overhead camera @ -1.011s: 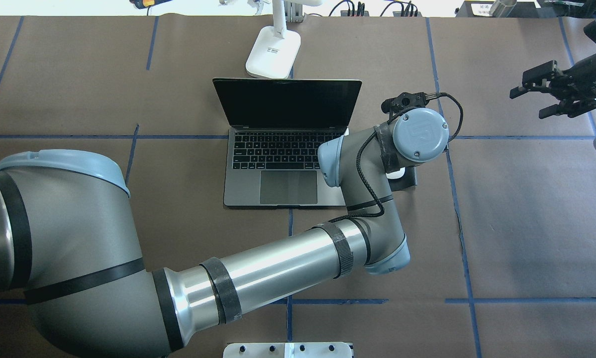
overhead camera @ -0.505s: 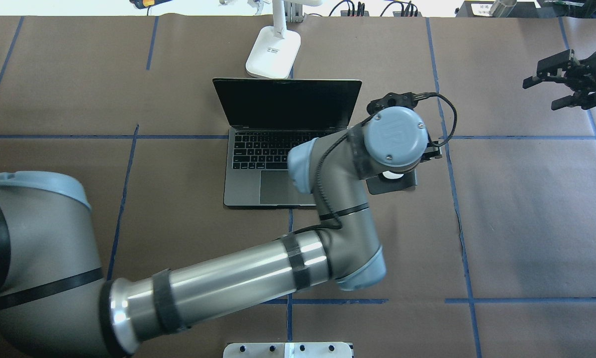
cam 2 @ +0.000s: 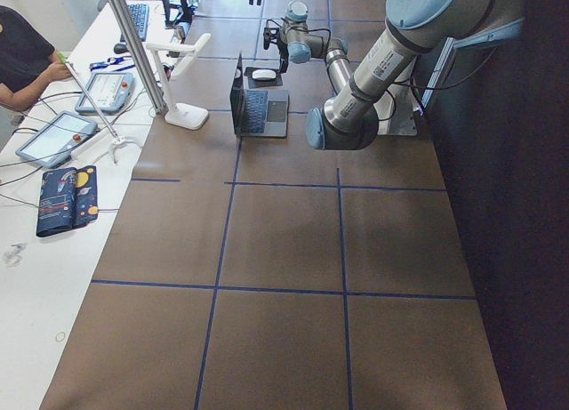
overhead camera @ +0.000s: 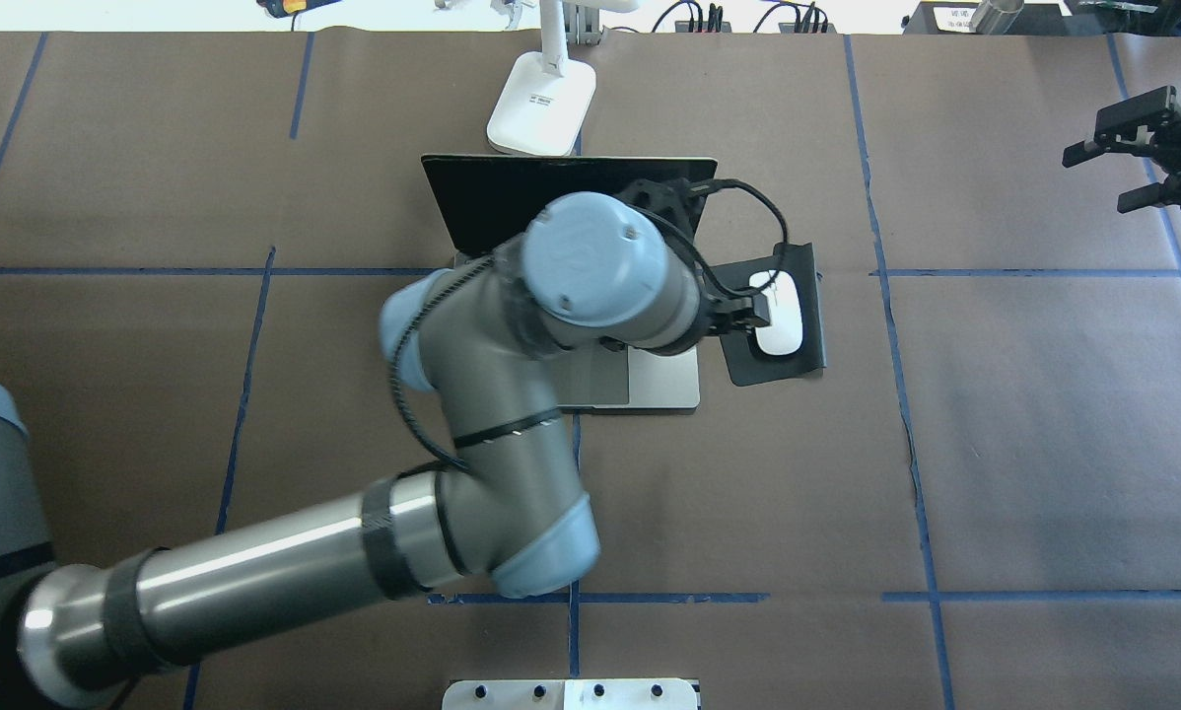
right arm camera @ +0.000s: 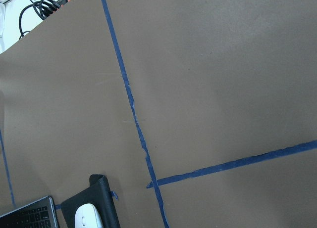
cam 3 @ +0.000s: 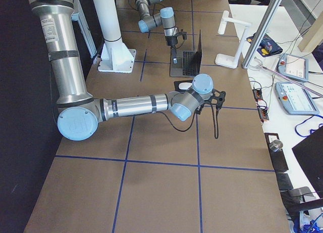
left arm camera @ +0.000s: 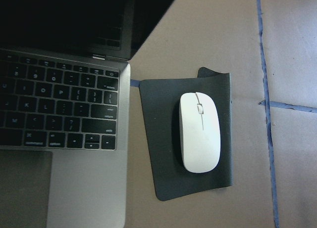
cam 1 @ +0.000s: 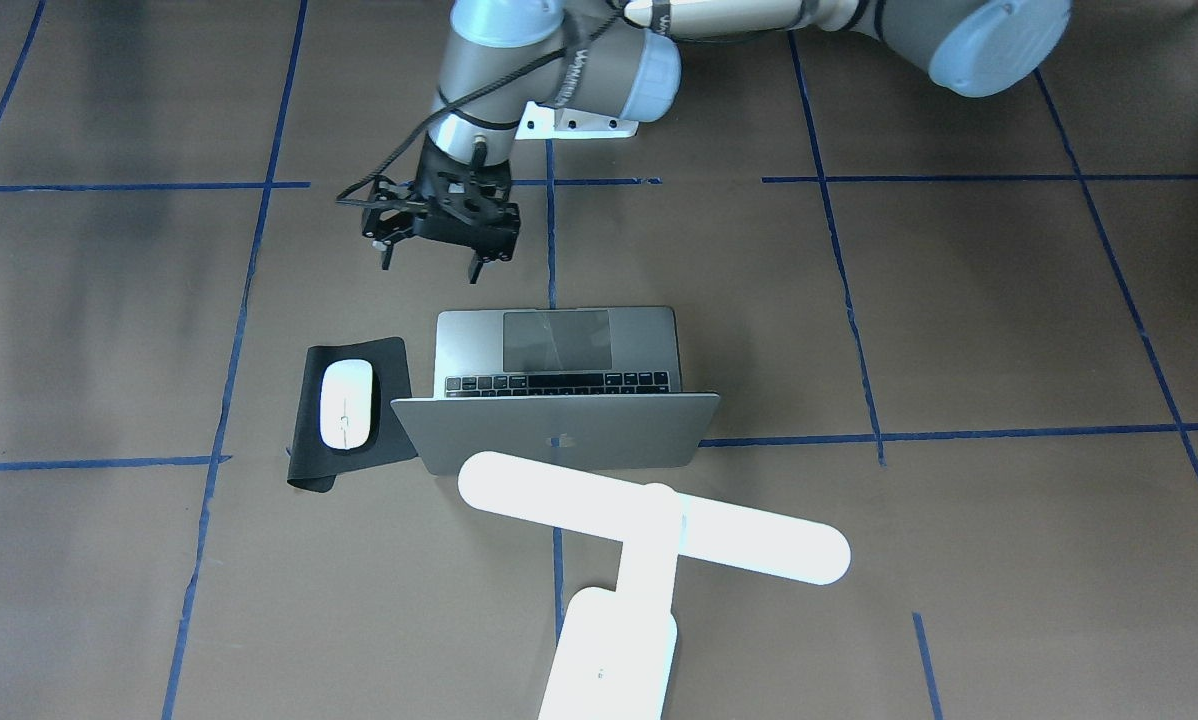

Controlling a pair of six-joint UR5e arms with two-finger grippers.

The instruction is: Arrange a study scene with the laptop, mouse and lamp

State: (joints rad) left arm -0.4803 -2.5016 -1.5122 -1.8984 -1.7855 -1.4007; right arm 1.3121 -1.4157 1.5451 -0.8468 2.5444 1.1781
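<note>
left gripper (cam 1: 429, 270) drawn back from mouse (cam 1: 346, 403), released, empty | mouse left beside laptop (cam 1: 556, 430), placement judged done | right gripper (overhead camera: 1100, 182) apparently released

One laptop (cam 1: 559, 435), one mouse (cam 1: 346, 403), one mat (left arm camera: 156, 139) and one lamp (cam 1: 649, 520) are on the one table (overhead camera: 1044, 444). There are two arms, the left arm (overhead camera: 255, 562) and the right arm (cam 3: 136, 104). There are two grippers, the left gripper (cam 1: 430, 268) and the right gripper (overhead camera: 1098, 182).
</note>
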